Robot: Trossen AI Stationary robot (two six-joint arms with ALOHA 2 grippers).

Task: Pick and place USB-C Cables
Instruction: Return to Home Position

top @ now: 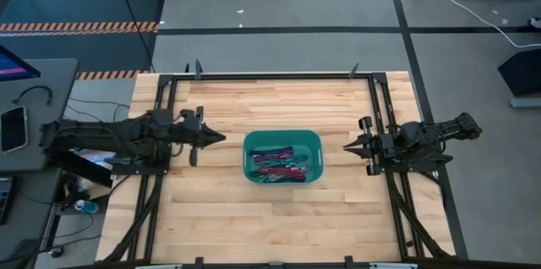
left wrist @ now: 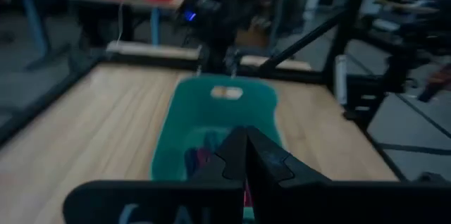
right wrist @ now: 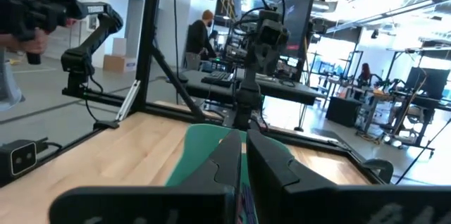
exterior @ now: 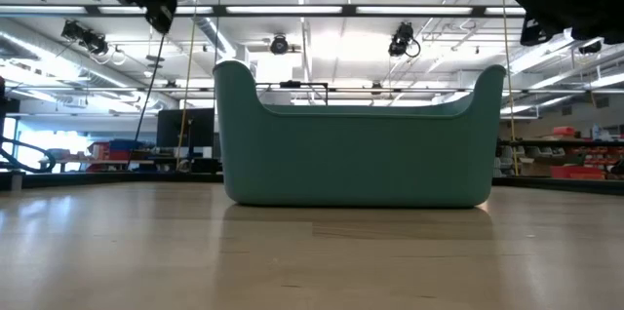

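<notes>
The USB-C cables are seen piled together inside the green bin, pink and cyan bundles among them, and the bin is set flat at the middle of the desk. The placing is judged to be done, so what is called for now is a clean retreat of both arms. The left tool is held out on the bin's left, near its wall but apart from it, its fingers pressed together with nothing between them. The right tool is pointed at the bin from the other side, a little farther off, likewise pinched narrow and empty. In the low view the arms are caught only as dark shapes in the upper corners, well above the desk, so height is judged to be in hand already. For the step to be done well, each arm should be drawn straight back along its own side, away from the bin, so that the wall is not clipped and the bin is not pushed off its spot. The tools are best kept closed and level during the pull-back, and speed kept modest. No sweep over the open bin is needed, and none should be risked, since a loop of cable could be snagged.
</notes>
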